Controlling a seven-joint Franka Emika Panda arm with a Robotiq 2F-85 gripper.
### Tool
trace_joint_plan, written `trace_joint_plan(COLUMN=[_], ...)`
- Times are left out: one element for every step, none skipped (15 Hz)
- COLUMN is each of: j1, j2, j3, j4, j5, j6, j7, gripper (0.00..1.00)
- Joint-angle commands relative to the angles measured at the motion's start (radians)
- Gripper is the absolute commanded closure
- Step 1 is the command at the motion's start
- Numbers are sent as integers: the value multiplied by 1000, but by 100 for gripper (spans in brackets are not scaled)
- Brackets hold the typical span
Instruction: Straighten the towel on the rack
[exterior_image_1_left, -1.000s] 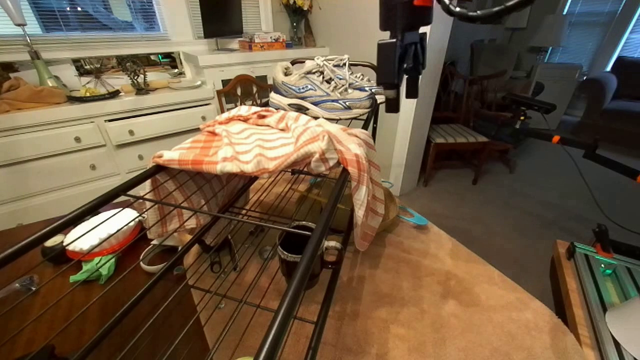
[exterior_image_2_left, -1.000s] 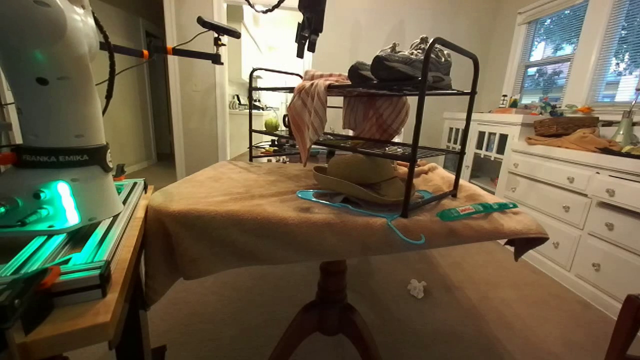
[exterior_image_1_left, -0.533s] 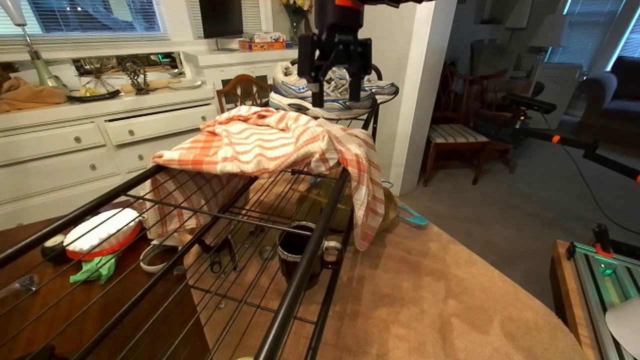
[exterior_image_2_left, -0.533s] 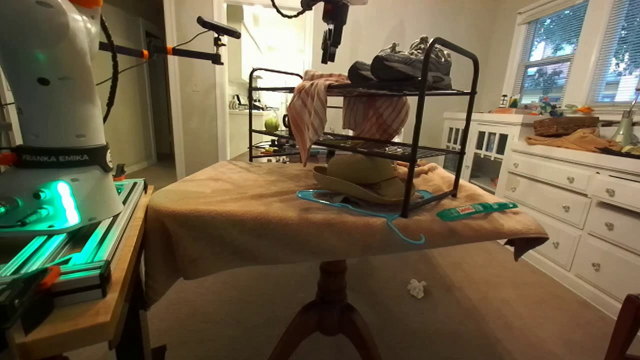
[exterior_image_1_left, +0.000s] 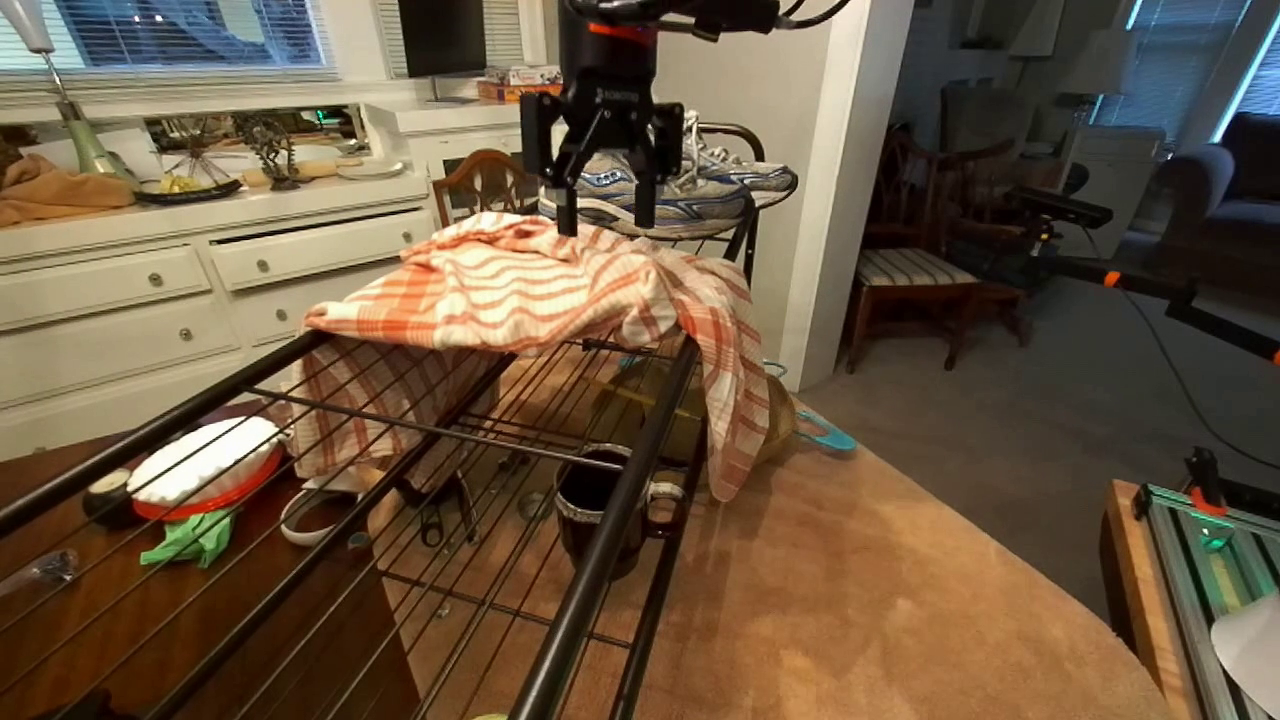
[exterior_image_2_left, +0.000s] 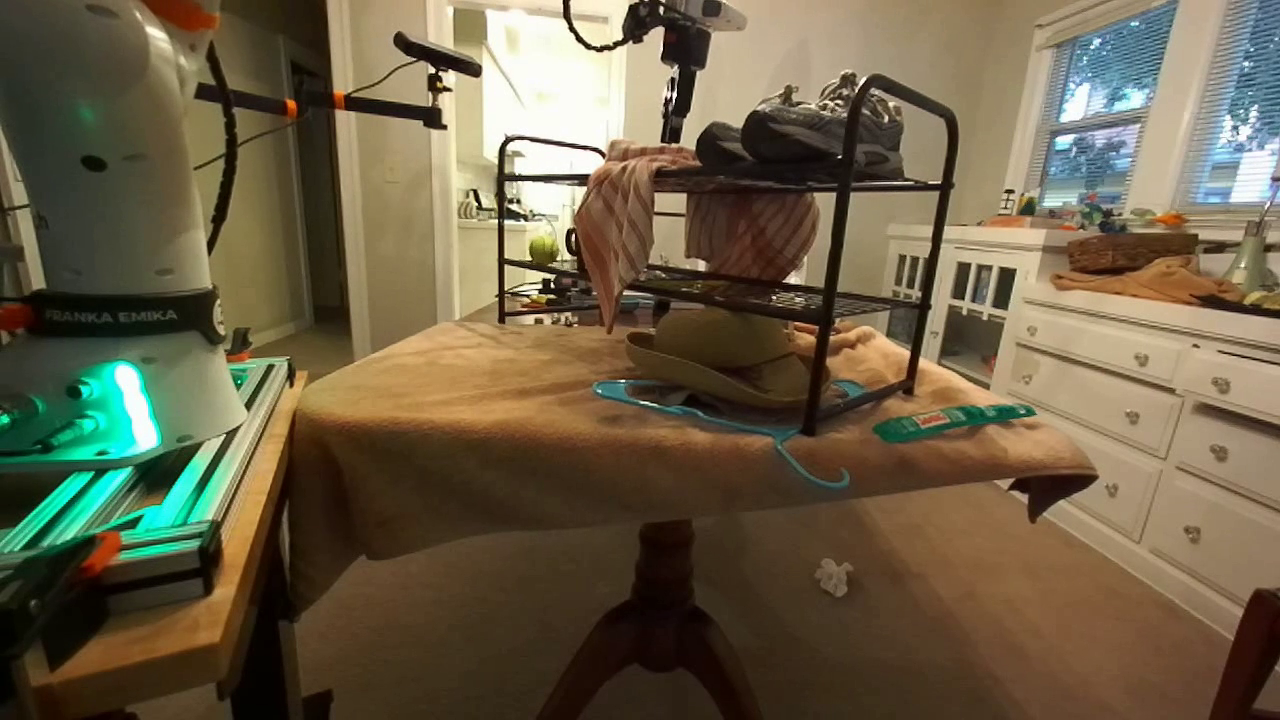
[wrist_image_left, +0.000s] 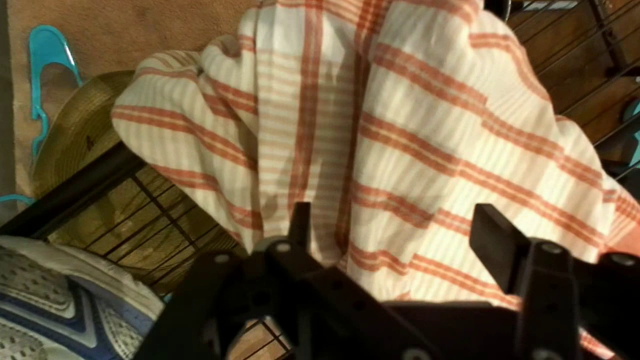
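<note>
Several white drawers (exterior_image_1_left: 100, 290): smooth flat fronts, small round knobs, set well behind everything else.
White ruffled disc with a red rim (exterior_image_1_left: 205, 462): puckered, soft-looking, a crumpled light-green piece (exterior_image_1_left: 190, 540) showing at its lower edge.
Black metal wire rack (exterior_image_1_left: 574, 612): tubular rails, thin parallel bars running away from me, a lower tier seen through the top.
Orange-red and cream plaid towel (exterior_image_1_left: 530, 290): thin soft fabric, rumpled into ridges, lying across the far part of the rack's top; flaps hang down both sides, the right one narrowing toward its end.
Black two-fingered gripper (exterior_image_1_left: 606, 215): angular, fingers spread wide, pointing straight down over the towel; in the wrist view the striped fabric shows between them. Whether the tips touch it, I can't tell from here.
Dark glossy mug (exterior_image_1_left: 570, 530): round-bodied, upright, with a pale speckled rim and looped handle, below the top bars.
Grey running shoes with blue trim (exterior_image_1_left: 700, 205): mesh sides, pale laces, thick soles, resting at the rack's far end, just beyond the towel.
Olive-tan brimmed hat (exterior_image_2_left: 725, 340): rounded crown, curled brim, woven look, beneath the rack.
Turquoise plastic hanger (exterior_image_1_left: 840, 440): slim, shiny, partly under the hat.
Tan plush cloth (exterior_image_1_left: 850, 580): fuzzy, spread out beneath hat and hanger.
</note>
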Motion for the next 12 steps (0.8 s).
trace_joint_plan(j1=[33, 37, 38, 40, 38, 37, 35, 35, 34, 36, 37, 38], j2=[44, 47, 49, 51, 49, 46, 42, 38, 33, 28, 19, 12], j3=[-21, -23, -24, -26, -25, -26, -26, -26, -26, -26, -23, -21], j4=[28, 26, 24, 23, 17, 15, 15, 15, 15, 14, 12, 11], j5=[2, 1, 2, 1, 6, 7, 9, 7, 7, 1, 2, 1], j6=[16, 19, 21, 22, 22, 21, 15, 11, 8, 5, 3, 6], j7=[22, 19, 15, 14, 6, 4, -2, -7, -15, -22, -36, -47], gripper=[47, 55, 64, 70, 79, 86, 95, 99, 100, 100, 100, 99])
